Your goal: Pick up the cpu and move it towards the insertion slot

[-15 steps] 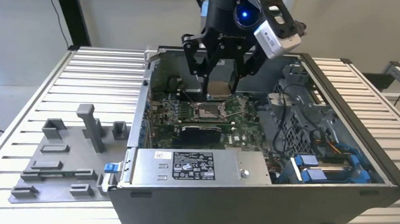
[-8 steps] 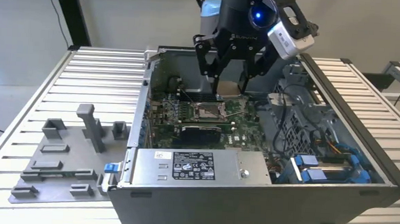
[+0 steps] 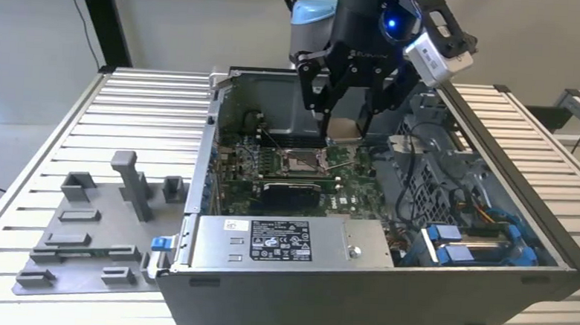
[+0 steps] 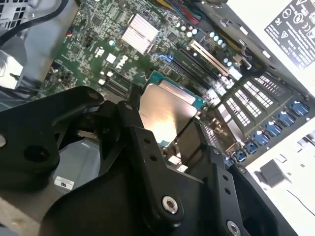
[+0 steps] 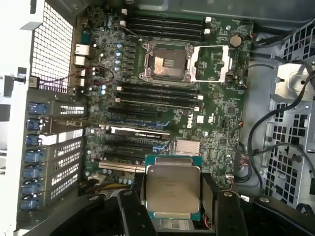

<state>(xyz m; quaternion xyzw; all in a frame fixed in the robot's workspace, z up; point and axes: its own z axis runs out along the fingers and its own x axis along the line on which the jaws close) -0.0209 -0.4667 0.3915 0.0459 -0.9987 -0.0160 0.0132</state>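
My gripper (image 3: 344, 132) hangs inside the open computer case (image 3: 383, 286), shut on the cpu (image 3: 345, 127), a flat square chip with a shiny silver top held by its two edges. In both wrist views the cpu (image 5: 172, 188) (image 4: 166, 110) sits between the black fingers (image 5: 132, 209), above the green motherboard. The insertion slot (image 3: 300, 161) (image 5: 165, 66) is a silver-framed square socket with a dull centre and its cover plate (image 5: 212, 61) swung open. In the exterior view the chip hovers above and on the near side of the slot, slightly toward the exterior view's right.
A silver power supply box (image 3: 276, 240) with a white label lies along the case's near wall. A black square block (image 3: 290, 196) sits near the slot. Cables (image 3: 438, 178) and blue drive brackets (image 3: 469, 250) crowd the exterior view's right. A grey plastic fixture (image 3: 98, 227) rests on the slatted table (image 3: 144, 110).
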